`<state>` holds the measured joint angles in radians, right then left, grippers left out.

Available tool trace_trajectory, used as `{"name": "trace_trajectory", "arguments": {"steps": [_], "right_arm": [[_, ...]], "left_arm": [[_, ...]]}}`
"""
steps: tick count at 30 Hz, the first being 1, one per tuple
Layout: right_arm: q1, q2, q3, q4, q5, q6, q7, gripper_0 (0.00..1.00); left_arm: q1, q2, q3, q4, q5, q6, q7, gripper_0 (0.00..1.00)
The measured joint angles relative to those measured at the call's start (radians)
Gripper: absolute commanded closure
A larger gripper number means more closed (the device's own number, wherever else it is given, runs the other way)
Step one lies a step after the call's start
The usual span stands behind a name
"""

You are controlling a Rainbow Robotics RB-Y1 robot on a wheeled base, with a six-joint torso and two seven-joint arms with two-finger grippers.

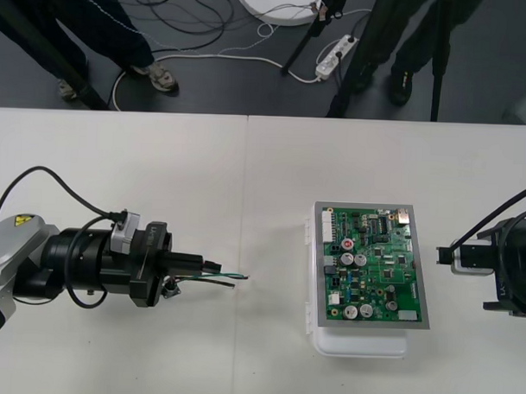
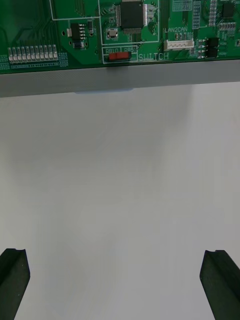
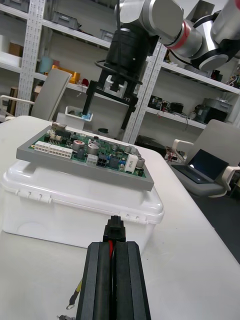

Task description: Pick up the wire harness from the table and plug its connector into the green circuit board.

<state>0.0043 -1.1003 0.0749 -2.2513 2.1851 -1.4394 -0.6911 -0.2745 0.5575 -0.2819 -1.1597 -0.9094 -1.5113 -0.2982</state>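
Two grippers in frame, one working. L gripper (image 1: 196,270) is holding the wire harness (image 1: 230,276) over the table (image 1: 160,176), well left of the green circuit board (image 1: 373,266), which is sitting on its white base (image 1: 362,343). Fingers are pressing together on the red/black wires. In the L wrist view the black plug (image 3: 114,231) is poking out just past the fingertips, facing the board. Green and black wire ends are trailing out toward the board. R gripper (image 1: 444,257) is waiting just beside the board's right edge, jaws standing wide apart, carrying nothing.

Handling, by judgement:
- Harness is looking light and limp. Thin wires will be bending rather than pushing, so insertion force should be going through the plug body.
- Present hold, close behind the plug, is looking correct. Farther back, the plug would prob. be wobbling.
- Plug is small, pins likely fragile, so it needs square entry w/o side load.
- Base may be sliding on the smooth table if pushed sideways.

Not verifiable:
- Which board header is matching the plug.
- Plug orientation.
- Small metal part (image 1: 170,287) under the L fingers is poss. the socket; not confirmed.
- Whether the trailing wire tips are touching the table.
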Motion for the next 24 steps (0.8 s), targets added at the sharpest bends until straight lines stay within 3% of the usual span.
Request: {"name": "trace_trajectory", "arguments": {"steps": [5, 13, 24], "right_arm": [[-0.029, 0.000, 0.020, 0.028, -0.033, 0.003, 0.000, 0.00], [-0.127, -0.001, 0.160, 0.035, -0.011, 0.049, 0.000, 0.00], [-0.186, -0.001, 0.271, 0.036, 0.022, 0.071, 0.000, 0.00]], "left_arm": [[-0.023, -0.035, 0.000, 0.021, -0.044, -0.002, -0.012, 1.00], [-0.045, -0.090, 0.000, 0.025, -0.121, -0.003, -0.062, 1.00], [-0.070, -0.163, 0.000, 0.026, -0.185, 0.000, -0.063, 1.00]]}}
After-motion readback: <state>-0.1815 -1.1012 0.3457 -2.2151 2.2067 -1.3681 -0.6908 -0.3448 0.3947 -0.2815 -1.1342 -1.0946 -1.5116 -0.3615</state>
